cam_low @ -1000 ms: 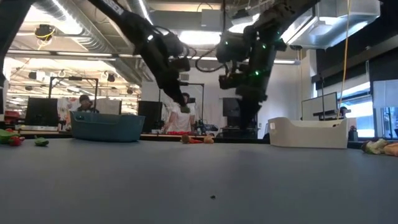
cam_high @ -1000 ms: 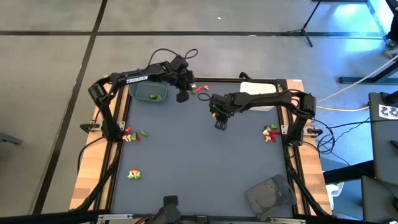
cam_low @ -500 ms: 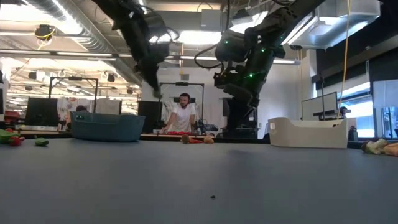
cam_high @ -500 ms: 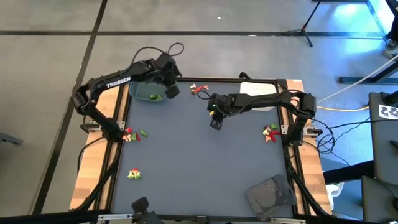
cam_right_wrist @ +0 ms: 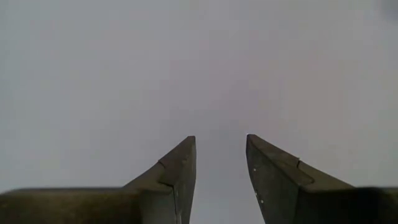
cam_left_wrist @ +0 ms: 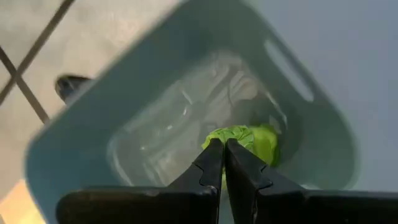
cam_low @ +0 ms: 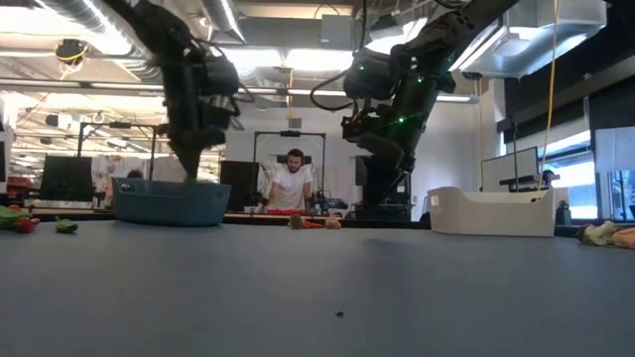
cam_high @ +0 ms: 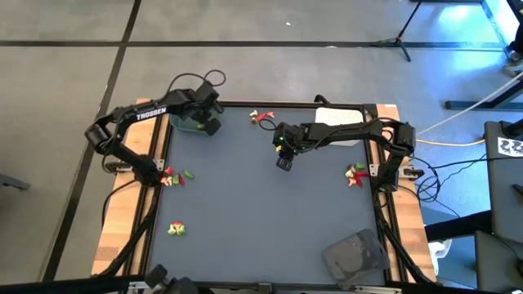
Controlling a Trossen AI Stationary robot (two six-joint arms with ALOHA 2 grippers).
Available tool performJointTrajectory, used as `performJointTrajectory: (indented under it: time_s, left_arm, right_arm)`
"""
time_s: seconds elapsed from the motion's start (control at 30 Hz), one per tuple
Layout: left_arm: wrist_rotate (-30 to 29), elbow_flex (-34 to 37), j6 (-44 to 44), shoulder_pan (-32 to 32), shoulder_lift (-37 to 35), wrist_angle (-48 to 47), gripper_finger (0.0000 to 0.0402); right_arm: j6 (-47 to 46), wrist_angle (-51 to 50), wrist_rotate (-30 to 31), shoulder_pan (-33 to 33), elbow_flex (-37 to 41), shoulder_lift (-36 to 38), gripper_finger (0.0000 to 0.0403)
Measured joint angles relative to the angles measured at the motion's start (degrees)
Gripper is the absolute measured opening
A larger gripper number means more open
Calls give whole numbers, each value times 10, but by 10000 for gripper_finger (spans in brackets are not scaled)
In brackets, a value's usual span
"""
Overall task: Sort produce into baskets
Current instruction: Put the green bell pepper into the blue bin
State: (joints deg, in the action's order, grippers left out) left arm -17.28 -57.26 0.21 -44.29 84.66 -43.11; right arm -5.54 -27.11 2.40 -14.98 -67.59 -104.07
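Note:
My left gripper (cam_high: 212, 127) hangs over the blue-grey basket (cam_high: 186, 121) at the far left, shut on a bright green piece of produce (cam_left_wrist: 245, 138) above the basket's inside (cam_left_wrist: 186, 130). More green shows in the basket (cam_high: 200, 126). My right gripper (cam_high: 283, 163) stands open over the bare mat in the far middle, with nothing between its fingers (cam_right_wrist: 180, 168). Small heaps of produce lie at the far edge (cam_high: 260, 117), at the left (cam_high: 170, 176), near left (cam_high: 176, 229) and right (cam_high: 355, 174). My left gripper pinches the green piece by its near edge (cam_left_wrist: 225, 134) between its two fingertips, which hide the place of contact. The fingers slant down from above. The piece sticks out beyond the tips, over the basket's hollow.
The white basket (cam_high: 337, 117) stands at the far right, the dark grey tray-like basket (cam_high: 355, 255) at the near right corner. The mat's middle (cam_high: 261, 212) is bare. A person (cam_low: 291, 183) stands in the room beyond the far edge.
My left gripper has swung along the far edge toward the table's left, from beside the far heap to above the blue-grey basket, rolling its wrist and staying shut.

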Motion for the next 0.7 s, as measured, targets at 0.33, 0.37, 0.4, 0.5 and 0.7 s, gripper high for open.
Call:
performJointTrajectory:
  time_s: [0.33,0.37,0.4,0.5,0.7]
  left_arm:
    - [1,43,3,-4,0,48,28]
    - [2,43,13,-4,0,50,38]
    - [2,43,16,-4,0,49,50]
    - [1,43,19,-4,0,48,91]
    - [1,32,29,-4,0,44,160]
  right_arm:
    - [-3,7,0,0,0,0,140]
    - [-3,7,0,0,0,0,140]
    - [-3,7,0,0,0,0,140]
    - [-2,7,0,0,0,0,140]
    - [-2,9,0,0,0,0,140]
